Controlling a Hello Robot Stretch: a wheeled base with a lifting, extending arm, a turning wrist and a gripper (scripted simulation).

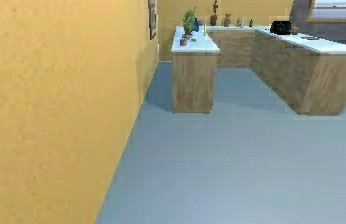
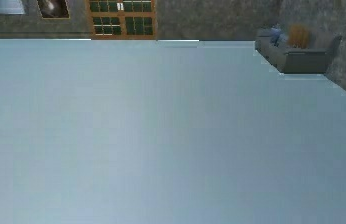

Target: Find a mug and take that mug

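A yellow wall (image 1: pixel 51 100) is hiding the room's left; small blobs (image 1: pixel 227 19) are sitting on the far surface (image 1: pixel 239 31), too small to tell a mug; the end effector's state cannot be told

Fwd view, qty per type:
- Counter sections (image 1: pixel 194 80) w/ white tops: 3, set in a U.
- Potted plant (image 1: pixel 188 24): 1.
- Dark box-shaped appliance (image 1: pixel 280 27): 1.
- Small items (image 1: pixel 227 19) on the back section: approx. 4, too small to ID.
- Framed picture (image 1: pixel 152 18): 1.
- Yellow wall (image 1: pixel 51 100): 1.
- Window (image 1: pixel 333 8): 1.

Arm side view, qty per type:
- Grey sofa (image 2: pixel 311 55): 1.
- Blue cushion (image 2: pixel 275 35): 1.
- Brown item (image 2: pixel 299 35) on the sofa: 1, type not clear.
- Wood-framed glazed unit (image 2: pixel 121 18): 1.
- Wall picture (image 2: pixel 51 8): 1.
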